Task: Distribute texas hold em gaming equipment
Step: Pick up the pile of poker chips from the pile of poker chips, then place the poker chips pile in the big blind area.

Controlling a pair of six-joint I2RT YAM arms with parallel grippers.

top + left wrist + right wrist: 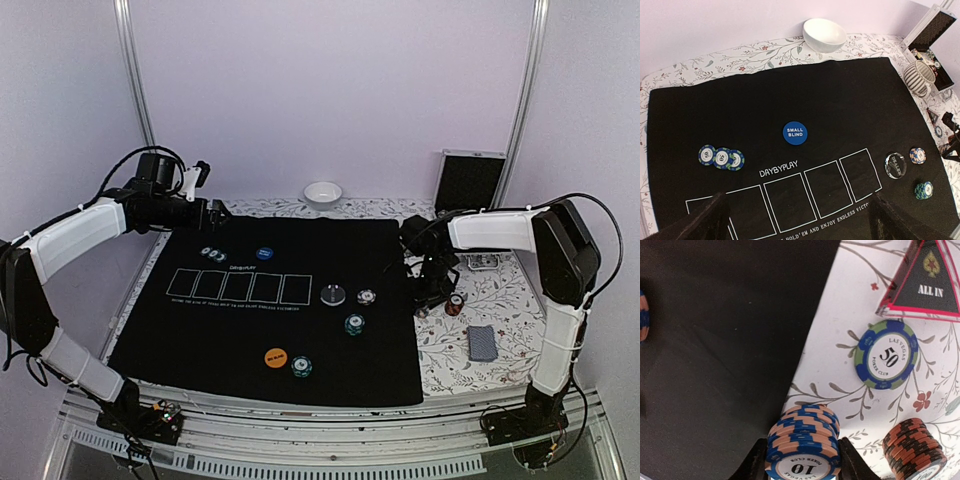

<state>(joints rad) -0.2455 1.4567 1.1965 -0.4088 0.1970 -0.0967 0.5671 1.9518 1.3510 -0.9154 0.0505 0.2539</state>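
right gripper clenched on 10-chip stack | stack on cloth, at 3 o'clock edge of mat | 50 chip at stack's 1 o'clock | left gripper spread wide over mat's 10 o'clock corner

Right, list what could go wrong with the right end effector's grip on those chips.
The right end effector pinches a stack of orange-and-blue striped poker chips by its sides; lower chips may slip out when lifted.
The red-and-black striped chip stack stands close by; a finger could topple it.
The edge of the black felt mat lies beside the held stack and could snag it if dragged.
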